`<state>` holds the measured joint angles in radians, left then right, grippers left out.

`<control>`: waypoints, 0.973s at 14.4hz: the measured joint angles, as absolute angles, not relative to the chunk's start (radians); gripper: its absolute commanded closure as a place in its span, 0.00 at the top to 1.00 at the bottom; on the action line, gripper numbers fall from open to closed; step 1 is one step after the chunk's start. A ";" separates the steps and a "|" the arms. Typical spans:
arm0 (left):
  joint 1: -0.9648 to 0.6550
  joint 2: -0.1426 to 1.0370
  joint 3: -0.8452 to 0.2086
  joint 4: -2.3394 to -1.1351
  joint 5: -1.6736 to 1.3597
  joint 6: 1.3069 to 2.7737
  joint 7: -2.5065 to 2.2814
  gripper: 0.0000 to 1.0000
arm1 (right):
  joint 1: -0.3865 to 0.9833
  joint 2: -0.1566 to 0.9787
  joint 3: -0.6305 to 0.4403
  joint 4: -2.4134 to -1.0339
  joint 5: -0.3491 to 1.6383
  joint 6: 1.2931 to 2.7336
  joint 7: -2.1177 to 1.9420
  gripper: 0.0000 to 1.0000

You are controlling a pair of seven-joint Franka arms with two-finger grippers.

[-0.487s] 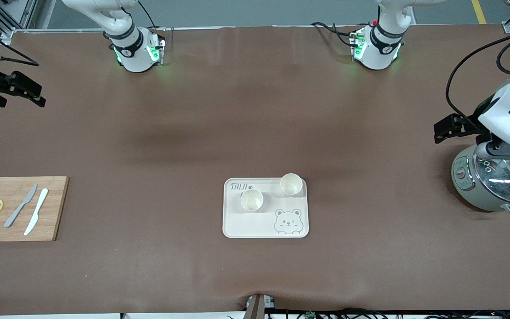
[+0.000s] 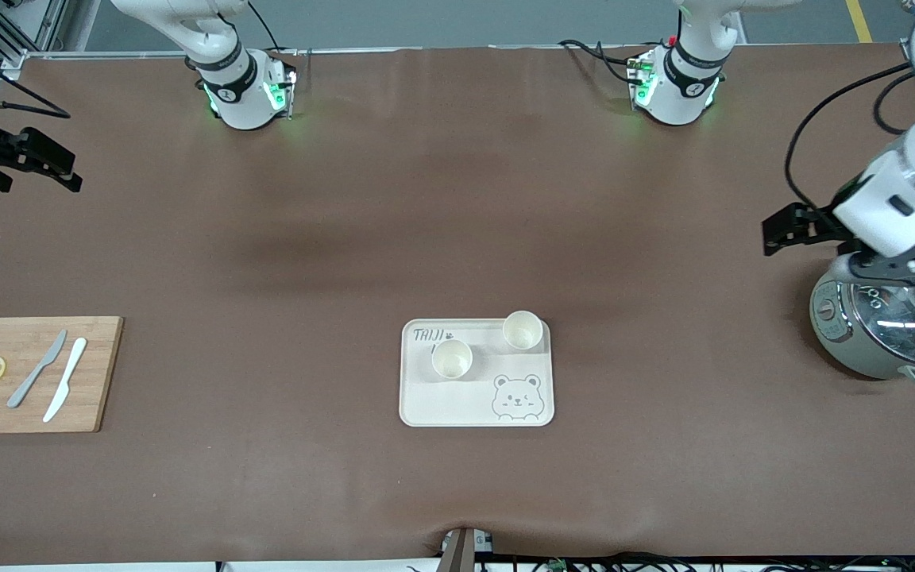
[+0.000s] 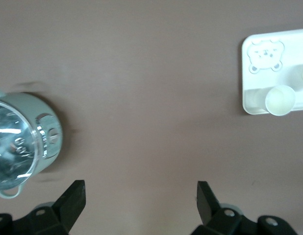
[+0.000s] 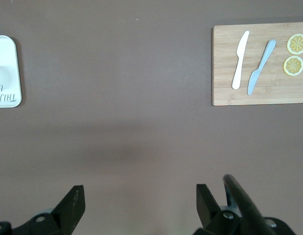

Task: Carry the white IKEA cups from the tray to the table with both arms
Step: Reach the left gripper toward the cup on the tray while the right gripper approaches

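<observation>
Two white IKEA cups [image 2: 452, 359] [image 2: 523, 330] stand upright on the cream bear-printed tray [image 2: 457, 405] in the middle of the table. One cup [image 3: 280, 100] shows in the left wrist view on the tray [image 3: 249, 98]; the other is cut off at that view's edge. My left gripper [image 2: 777, 232] is open and empty, up over the bare table beside the pot at the left arm's end. My right gripper [image 2: 64, 171] is open and empty, up over the table at the right arm's end. Both wrist views show open jaws, the left gripper [image 3: 140, 188] and the right gripper [image 4: 140, 192], over brown table.
A grey-green pot with a glass lid [image 2: 886, 326] [image 3: 24, 142] sits under the left arm's wrist. A wooden cutting board [image 2: 28, 373] [image 4: 259, 63] with two knives and two lemon slices lies at the right arm's end. The tray's edge [image 4: 7, 68] shows in the right wrist view.
The left arm has shifted a little toward the middle of the table and away from the pot. The right arm and the cups have not moved.
</observation>
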<state>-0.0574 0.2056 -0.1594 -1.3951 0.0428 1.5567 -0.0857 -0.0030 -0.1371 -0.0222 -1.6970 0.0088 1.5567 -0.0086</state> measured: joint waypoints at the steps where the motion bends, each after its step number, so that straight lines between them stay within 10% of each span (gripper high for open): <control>1: -0.086 0.228 -0.163 -1.403 0.043 1.589 -0.132 1.00 | -0.003 -0.137 -0.022 -1.697 0.009 1.554 -0.009 1.00; 14: -0.288 0.504 -0.181 -1.661 0.041 2.205 -0.493 1.00 | 0.068 -0.090 -0.002 -1.655 0.078 1.589 0.050 1.00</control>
<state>-0.2884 0.5040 -0.1813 -1.6611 0.0407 2.2050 -0.4928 0.0678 -0.0902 -0.0019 -1.6554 0.0782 1.5891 0.0500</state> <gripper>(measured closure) 0.000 0.000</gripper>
